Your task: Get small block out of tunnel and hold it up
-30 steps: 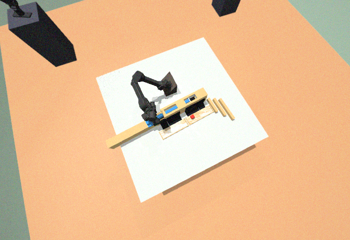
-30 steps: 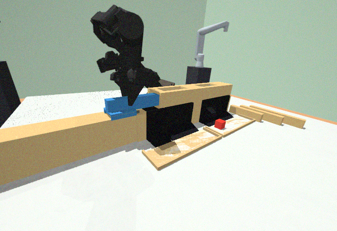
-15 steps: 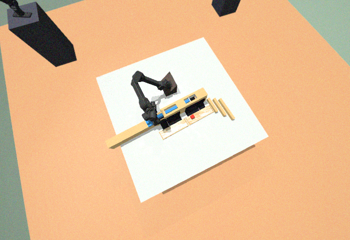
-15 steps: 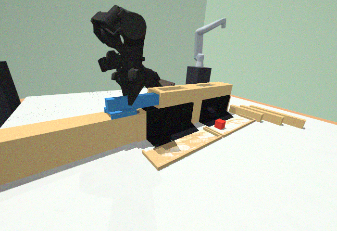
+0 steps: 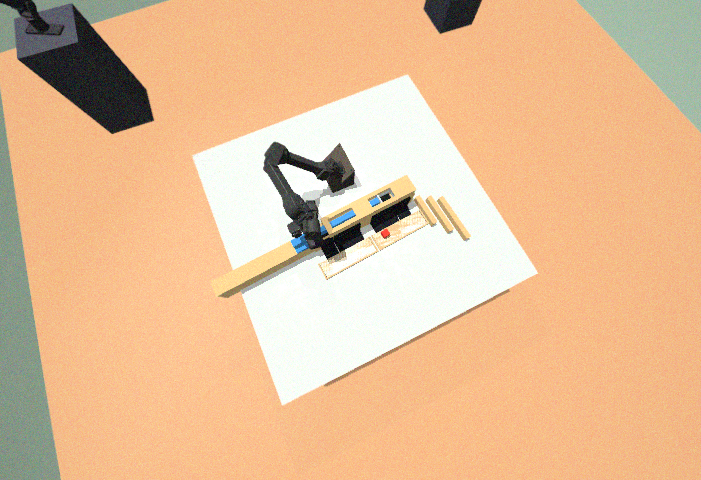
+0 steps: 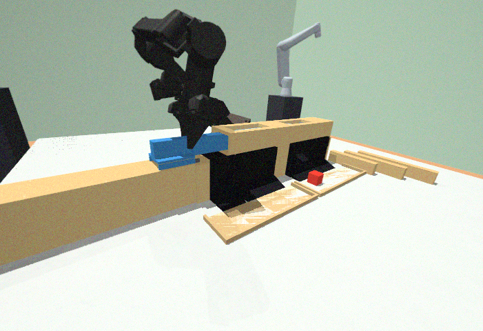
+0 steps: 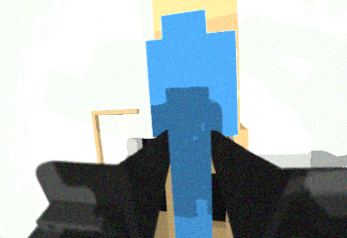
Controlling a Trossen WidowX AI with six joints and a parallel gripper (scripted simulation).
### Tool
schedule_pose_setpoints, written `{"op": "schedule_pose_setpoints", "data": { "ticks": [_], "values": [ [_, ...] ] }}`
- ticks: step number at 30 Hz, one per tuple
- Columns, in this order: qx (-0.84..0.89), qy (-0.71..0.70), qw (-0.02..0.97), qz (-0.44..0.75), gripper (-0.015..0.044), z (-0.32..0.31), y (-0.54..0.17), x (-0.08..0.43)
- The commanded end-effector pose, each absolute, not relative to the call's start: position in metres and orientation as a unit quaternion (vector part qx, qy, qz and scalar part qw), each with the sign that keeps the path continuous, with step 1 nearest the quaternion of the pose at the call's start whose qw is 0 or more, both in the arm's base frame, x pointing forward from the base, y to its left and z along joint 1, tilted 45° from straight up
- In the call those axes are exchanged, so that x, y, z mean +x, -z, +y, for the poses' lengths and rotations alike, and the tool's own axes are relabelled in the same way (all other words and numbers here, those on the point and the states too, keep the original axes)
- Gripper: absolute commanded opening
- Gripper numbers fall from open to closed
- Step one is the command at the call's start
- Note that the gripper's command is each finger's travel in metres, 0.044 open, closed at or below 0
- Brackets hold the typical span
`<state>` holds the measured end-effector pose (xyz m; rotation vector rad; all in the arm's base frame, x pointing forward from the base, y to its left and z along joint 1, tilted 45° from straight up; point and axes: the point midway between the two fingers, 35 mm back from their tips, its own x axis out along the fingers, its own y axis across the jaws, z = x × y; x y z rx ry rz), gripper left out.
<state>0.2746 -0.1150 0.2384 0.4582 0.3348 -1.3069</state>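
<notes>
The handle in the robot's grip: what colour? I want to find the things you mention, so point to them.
Plain blue handle (image 6: 210,144) (image 7: 191,169); wrist view shows it best.

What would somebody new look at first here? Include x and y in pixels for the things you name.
Probably the bright blue handle (image 6: 210,143) (image 7: 191,169), sticking out of the wooden tunnel's (image 5: 365,212) (image 6: 284,134) end and pinched in the black hand (image 6: 190,146) (image 7: 190,135). Next, the little red block (image 5: 385,233) (image 6: 315,178), sitting in a shallow wooden tray (image 5: 351,264) (image 6: 265,224) in front of the tunnel.

Pale, wood-like surfaces are shown on the tunnel (image 5: 367,216) (image 6: 278,136), on the long beam (image 5: 266,268) (image 6: 93,203) at left and on the loose rods (image 5: 454,217) (image 6: 397,161) at right. A matt, plastic-like finish is seen on the blue handle (image 5: 300,243) (image 6: 171,147) (image 7: 191,69). Smooth, flat red is presented by the small cube (image 5: 385,233) (image 6: 315,178).
</notes>
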Motion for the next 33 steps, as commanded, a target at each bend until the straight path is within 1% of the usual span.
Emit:
{"op": "schedule_pose_setpoints", "data": {
  "ticks": [1, 7, 14, 16, 21, 33],
  "values": [
    [0.213, 0.603, 0.754, 0.150, 0.0105, -0.118, -0.239, 0.275],
    [0.212, 0.598, 0.756, 0.160, 0.0262, -0.113, -0.244, 0.276],
    [0.208, 0.579, 0.762, 0.204, 0.0440, -0.091, -0.267, 0.273],
    [0.208, 0.582, 0.762, 0.193, 0.0440, -0.096, -0.260, 0.274],
    [0.211, 0.573, 0.764, 0.210, 0.0440, -0.084, -0.250, 0.273],
    [0.212, 0.573, 0.763, 0.211, 0.0440, -0.094, -0.239, 0.275]
  ]
}}
